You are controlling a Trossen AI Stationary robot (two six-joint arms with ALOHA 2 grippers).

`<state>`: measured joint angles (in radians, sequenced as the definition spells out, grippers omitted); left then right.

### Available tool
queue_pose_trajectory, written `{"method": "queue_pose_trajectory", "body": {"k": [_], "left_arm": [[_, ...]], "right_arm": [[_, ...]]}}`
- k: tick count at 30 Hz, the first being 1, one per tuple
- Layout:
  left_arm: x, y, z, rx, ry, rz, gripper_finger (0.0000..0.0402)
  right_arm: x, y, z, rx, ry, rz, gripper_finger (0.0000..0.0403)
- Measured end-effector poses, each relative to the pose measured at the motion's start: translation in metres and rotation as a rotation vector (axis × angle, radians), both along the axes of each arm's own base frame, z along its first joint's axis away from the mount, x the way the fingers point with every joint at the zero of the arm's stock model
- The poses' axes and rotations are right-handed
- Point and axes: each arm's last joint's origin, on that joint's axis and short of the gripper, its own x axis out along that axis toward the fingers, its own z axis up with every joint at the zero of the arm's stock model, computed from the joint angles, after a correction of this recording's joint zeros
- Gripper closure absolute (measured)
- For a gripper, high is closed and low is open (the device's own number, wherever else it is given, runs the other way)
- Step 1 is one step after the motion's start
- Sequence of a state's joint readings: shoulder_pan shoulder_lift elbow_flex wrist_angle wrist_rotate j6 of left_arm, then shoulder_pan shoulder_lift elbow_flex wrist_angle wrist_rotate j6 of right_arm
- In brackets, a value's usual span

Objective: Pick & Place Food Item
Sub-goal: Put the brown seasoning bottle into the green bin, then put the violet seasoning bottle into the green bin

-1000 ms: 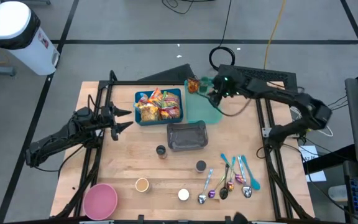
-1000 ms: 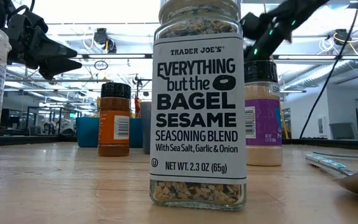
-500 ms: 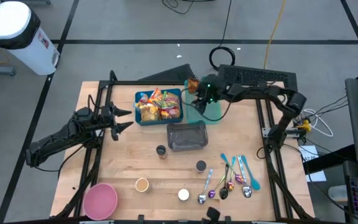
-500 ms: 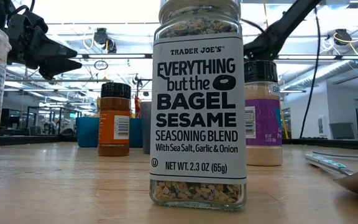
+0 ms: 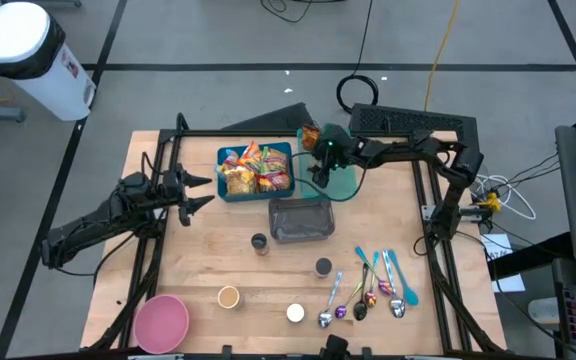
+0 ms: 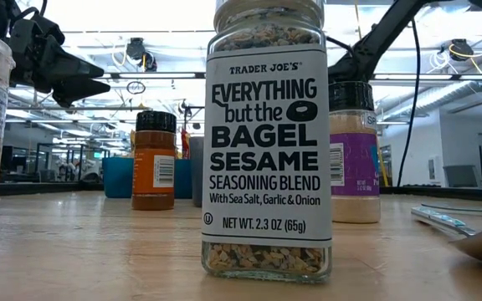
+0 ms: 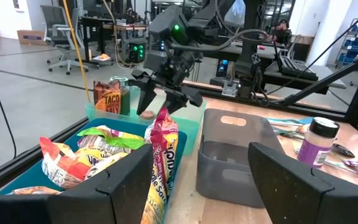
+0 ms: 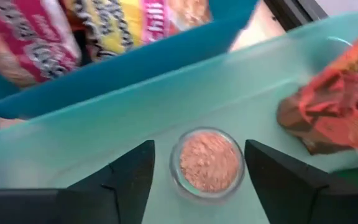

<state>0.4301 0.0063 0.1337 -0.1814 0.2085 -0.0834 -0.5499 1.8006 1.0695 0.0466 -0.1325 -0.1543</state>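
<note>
A small clear cup of pinkish-brown powder stands on the floor of the teal tray at the table's far middle. My right gripper hangs open just over it, slanting down, one finger on either side; I see no touch. From the left wrist view the same gripper shows above the cup. An orange packet lies in the tray beside it. The blue bin of snack packets stands to the tray's left. My left gripper waits open at the left.
A grey bin stands in front of the tray. Spice jars, several spoons and a pink bowl lie nearer. A bagel-seasoning jar fills the low view. A taco packet stands at the tray's far end.
My right gripper has come down and toward the table's left over the teal tray, tipping further downward, and now hangs close above the tray's floor next to the blue bin. The left arm has kept still.
</note>
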Motion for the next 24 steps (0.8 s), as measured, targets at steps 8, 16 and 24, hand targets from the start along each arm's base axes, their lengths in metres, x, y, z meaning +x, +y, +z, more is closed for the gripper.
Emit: {"method": "queue_pose_trajectory", "body": {"k": [8,16,24], "left_arm": [[0.000,0.000,0.000,0.000,0.000,0.000,0.0131],[0.000,0.000,0.000,0.000,0.000,0.000,0.0131],[0.000,0.000,0.000,0.000,0.000,0.000,0.0131]], "right_arm": [[0.003,0.018,0.017,-0.061,0.002,0.096,0.0136],[-0.018,0.077,0.084,-0.073,-0.042,0.225,0.0146],[-0.042,0.176,0.100,-0.092,-0.127,0.539,0.0155]]}}
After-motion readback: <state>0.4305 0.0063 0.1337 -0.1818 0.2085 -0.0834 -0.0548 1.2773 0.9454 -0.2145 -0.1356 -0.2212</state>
